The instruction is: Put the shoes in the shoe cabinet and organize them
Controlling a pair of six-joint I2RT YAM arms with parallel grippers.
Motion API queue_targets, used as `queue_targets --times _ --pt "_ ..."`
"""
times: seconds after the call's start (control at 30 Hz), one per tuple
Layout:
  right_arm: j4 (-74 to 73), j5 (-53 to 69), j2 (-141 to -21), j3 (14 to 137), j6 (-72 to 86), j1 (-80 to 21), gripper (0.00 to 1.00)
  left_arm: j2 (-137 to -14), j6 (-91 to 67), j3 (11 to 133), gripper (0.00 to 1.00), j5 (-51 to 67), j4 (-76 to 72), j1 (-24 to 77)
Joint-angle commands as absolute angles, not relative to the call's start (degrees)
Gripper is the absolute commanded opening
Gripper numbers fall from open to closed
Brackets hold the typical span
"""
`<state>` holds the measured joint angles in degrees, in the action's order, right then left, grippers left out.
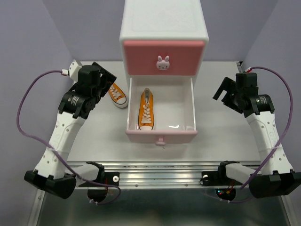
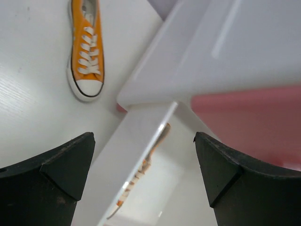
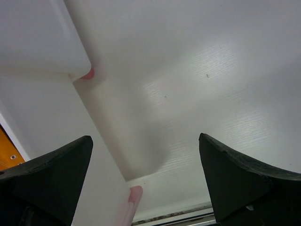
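We see one orange sneaker (image 1: 146, 110) lying in the left half of the open lower drawer (image 1: 183, 110) of the shoe cabinet (image 1: 163, 28). The second orange sneaker (image 1: 117, 94) lies on the surface (image 1: 221, 134) just left of it. Our left hand (image 2: 143, 165) and right hand (image 3: 146, 165) stand wide and empty, so we judge roughly half done; no black shoes show.

So the table (image 1: 221, 136) is a plain white top with a faint grain to it. The shoe cabinet (image 1: 163, 23) sits at the back, roughly in the middle, with its lower drawer (image 1: 160, 136) pulled out toward the near edge. The only other thing sitting right on the tabletop is one orange sneaker (image 1: 117, 94), sole down and laces up. It's just left of the open drawer, not touching it, white toe cap angled toward the near side.
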<state>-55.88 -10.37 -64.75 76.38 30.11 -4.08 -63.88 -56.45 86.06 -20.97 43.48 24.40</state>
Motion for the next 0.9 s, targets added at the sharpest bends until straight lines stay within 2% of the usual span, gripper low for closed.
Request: queue_targets --times 0.0,0.17,0.4,0.53,0.87 --pt "-54.8 -11.8 -63.8 77.6 28.6 -3.6 1.0 -70.5 -54.1 81.8 0.99 -16.4 39.6 15.6" --pt "-55.1 -12.0 -64.6 77.5 28.3 -3.6 1.0 -80.3 -47.6 80.6 0.99 -9.8 30.6 7.8" --pt "-55.2 -12.2 -65.9 78.0 27.7 -3.6 1.0 -103.1 -38.2 96.3 0.99 -10.1 31.7 4.1" --pt "-55.2 -12.6 -66.6 78.2 27.2 -3.6 1.0 -111.1 -36.4 101.5 0.97 -9.2 31.2 4.0" --pt "-55.2 -13.6 -67.1 78.4 26.1 -3.6 1.0 -119.3 -37.9 101.5 0.88 -9.1 27.7 4.0"
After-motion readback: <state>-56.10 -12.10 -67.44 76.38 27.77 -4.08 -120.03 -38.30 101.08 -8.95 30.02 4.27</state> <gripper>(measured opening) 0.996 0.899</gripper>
